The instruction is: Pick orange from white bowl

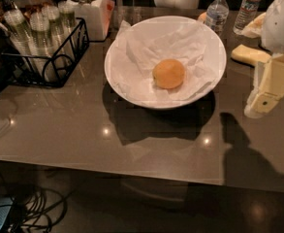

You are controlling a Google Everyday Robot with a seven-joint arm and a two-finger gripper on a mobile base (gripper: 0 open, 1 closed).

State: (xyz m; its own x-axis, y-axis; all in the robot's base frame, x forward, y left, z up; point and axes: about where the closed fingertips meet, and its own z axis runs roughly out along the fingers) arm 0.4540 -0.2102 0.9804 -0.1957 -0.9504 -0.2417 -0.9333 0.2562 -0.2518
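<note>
Camera view looks down on a glossy grey-brown table (73, 130). Just above the middle of the frame stands the white bowl (110, 76), wide and shallow, lined with crumpled white paper (180, 42). The orange (168, 74) lies on that paper near the bowl's centre, alone and with nothing touching it.

At the right edge, the gripper (263, 98) hangs above the table, cream-coloured and angled down toward the lower left, beneath the arm's rounded white housing (282, 23). It is beside the bowl, clear of its rim and well apart from the orange. Whether it is open or closed cannot be told from this angle; it holds nothing that shows. Its dark shadow (243, 149) falls on the table below it.

A pale yellow block (247, 55) lies on the table in the right part of the frame, between the bowl and the arm. Two water bottles (216, 11) stand behind the bowl at upper right. In the upper left, a black wire basket (59, 64) holds clear cups (30, 30), and a white lidded jar (88, 8) stands just beside it. Cables (39, 208) lie on the floor at lower left.
</note>
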